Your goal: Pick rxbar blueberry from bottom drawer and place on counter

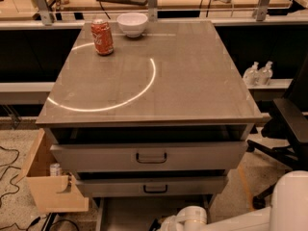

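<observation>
Rxbar blueberry: not in view; by my judgement it lies in the bottom drawer, hidden by the arm or below the picture's edge.
Handling: a judgement only. It should be light, flat and thin, with a slick wrapper that crinkles, and the bar inside gives a little. Pinch it across the short width near the middle. A grip on a sealed end flap would let it droop or slip.
Bottom drawer (pixel 127 214): pulled out at the foot of the cabinet, showing plain grey floor.
Gripper (pixel 158 224): low at the picture's bottom edge, over the open bottom drawer. It is clenched; whether it is grasping anything cannot be told.
Arm (pixel 231 220): white, coming in from the lower right.
Upper drawers (pixel 149 155): two, with dark handles, overhanging the bottom one, so a lift needs to clear them.
Table (pixel 192 81): wide bare area at right for setting down.
On the table: red can (pixel 102 36) and white bowl (pixel 132 24) at the far left; white arc (pixel 153 76).
Cardboard box (pixel 53 191): left of the drawers.
</observation>
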Controlling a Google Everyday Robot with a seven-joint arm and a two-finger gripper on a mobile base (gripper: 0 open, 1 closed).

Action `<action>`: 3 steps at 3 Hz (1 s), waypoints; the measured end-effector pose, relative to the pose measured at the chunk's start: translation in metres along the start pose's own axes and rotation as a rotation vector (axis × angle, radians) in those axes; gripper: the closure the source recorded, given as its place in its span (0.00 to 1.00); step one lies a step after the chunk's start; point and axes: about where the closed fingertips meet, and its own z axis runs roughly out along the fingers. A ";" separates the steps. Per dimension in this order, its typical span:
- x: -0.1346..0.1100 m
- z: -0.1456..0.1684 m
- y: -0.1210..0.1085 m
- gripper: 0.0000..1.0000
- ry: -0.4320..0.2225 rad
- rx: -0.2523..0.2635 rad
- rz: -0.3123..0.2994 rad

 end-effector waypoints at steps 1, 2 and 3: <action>-0.004 -0.055 0.004 1.00 -0.036 -0.004 -0.029; -0.016 -0.120 0.004 1.00 -0.084 0.009 -0.047; -0.028 -0.160 -0.005 1.00 -0.103 0.021 -0.050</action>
